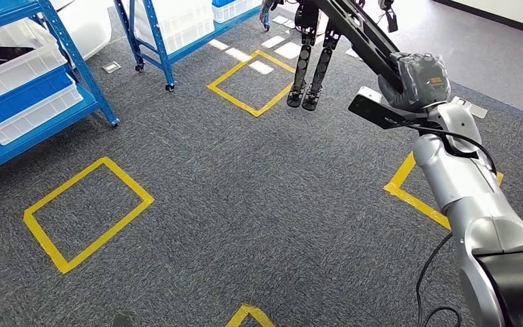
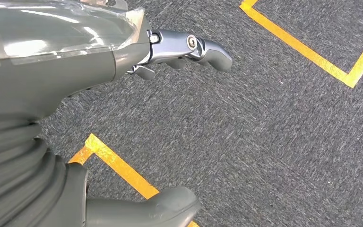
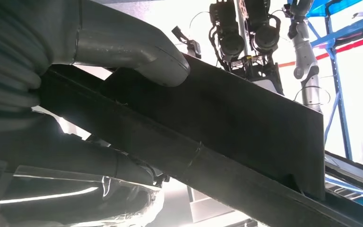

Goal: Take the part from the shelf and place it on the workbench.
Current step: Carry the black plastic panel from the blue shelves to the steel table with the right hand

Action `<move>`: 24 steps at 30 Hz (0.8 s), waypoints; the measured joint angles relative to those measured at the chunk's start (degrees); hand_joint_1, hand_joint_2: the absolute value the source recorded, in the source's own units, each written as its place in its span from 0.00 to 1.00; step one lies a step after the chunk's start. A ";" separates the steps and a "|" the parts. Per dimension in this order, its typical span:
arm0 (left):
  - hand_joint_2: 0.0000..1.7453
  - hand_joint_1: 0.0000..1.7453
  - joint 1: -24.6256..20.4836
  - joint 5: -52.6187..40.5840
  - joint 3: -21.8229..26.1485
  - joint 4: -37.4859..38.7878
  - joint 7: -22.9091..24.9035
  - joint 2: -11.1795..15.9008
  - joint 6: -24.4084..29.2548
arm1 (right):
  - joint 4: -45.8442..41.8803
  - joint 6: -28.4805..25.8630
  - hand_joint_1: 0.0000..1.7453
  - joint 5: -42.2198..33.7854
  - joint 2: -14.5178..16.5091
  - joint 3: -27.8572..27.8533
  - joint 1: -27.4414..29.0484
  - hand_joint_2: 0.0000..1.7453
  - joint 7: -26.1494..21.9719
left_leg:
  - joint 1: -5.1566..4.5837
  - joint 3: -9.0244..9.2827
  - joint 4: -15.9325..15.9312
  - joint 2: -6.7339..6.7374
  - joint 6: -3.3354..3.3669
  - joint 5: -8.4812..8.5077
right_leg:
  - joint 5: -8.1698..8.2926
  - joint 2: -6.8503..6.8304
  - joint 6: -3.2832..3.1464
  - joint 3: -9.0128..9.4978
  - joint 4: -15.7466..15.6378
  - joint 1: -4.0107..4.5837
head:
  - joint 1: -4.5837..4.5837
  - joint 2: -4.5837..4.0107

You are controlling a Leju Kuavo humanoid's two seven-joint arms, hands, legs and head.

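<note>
You are looking at a grey carpet [image 1: 245, 184] that spreads under and all around the robot's raised right arm [image 1: 473, 197]. Yellow tape squares [image 1: 85, 211] mark it: one lies well to the left of the right hand, another sits ahead of it, and part of a third shows just under the forearm. Blue shelving [image 1: 75, 65] stands far off to the left of the hand, loaded with white and blue bins [image 1: 24, 95]. A second robot [image 1: 313, 54] stands on dark legs beyond the hand, near the far tape square.

The part [image 1: 361, 34] is a long, flat black panel. It rises from the right hand [image 1: 419, 78] and slants up and away from it, towards the second robot. In the right wrist view the thick grey thumb [image 3: 137, 52] presses on one face of the part [image 3: 227, 127] while darker fingers [image 3: 75, 158] lie against the other, so the hand clamps it between them.

The left hand [image 2: 123, 75] hangs over bare carpet beside a tape corner [image 2: 118, 165]. Its fingers [image 2: 189, 49] and thumb [image 2: 156, 208] are apart, with nothing between them.
</note>
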 joint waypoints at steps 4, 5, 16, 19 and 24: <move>1.00 0.00 -0.02 -0.31 0.00 0.00 0.02 0.21 -0.03 | 0.30 -0.04 0.97 0.09 0.10 -0.02 0.07 1.00 -0.07 | -0.21 -0.30 0.38 0.04 0.73 -0.02 | 0.19 0.07 0.85 -0.09 -0.03 -0.43 | -0.01 0.00; 1.00 0.00 -0.04 -0.36 0.00 0.00 0.02 0.22 -0.03 | 0.32 -0.04 0.97 0.13 0.09 -0.06 0.06 1.00 -0.06 | -0.15 -0.16 0.18 0.17 0.96 0.12 | 0.24 0.17 1.03 -0.14 -0.09 -0.36 | -0.02 0.00; 1.00 0.00 -0.07 -0.33 0.01 -0.01 0.09 0.34 0.02 | 0.31 -0.10 0.97 0.87 0.09 -0.16 0.63 1.00 0.45 | 0.43 0.40 -0.39 3.50 1.08 0.36 | -2.52 -2.33 3.20 -1.95 5.54 -1.79 | 0.34 0.00; 1.00 0.00 -0.03 -0.07 0.02 -0.02 0.11 0.62 0.16 | 0.20 -0.10 0.97 1.20 0.31 -0.15 0.51 1.00 0.46 | 0.18 0.14 0.16 3.77 0.78 0.00 | -1.30 -2.58 2.19 0.54 1.26 -1.66 | 0.05 0.00; 1.00 0.00 0.22 0.22 0.05 0.00 0.11 0.63 0.25 | 0.15 -0.10 0.97 1.50 0.45 -0.15 0.34 1.00 0.51 | 0.48 0.19 -0.22 3.71 2.12 0.33 | -1.10 -2.22 1.26 0.35 1.16 -1.22 | -0.20 0.00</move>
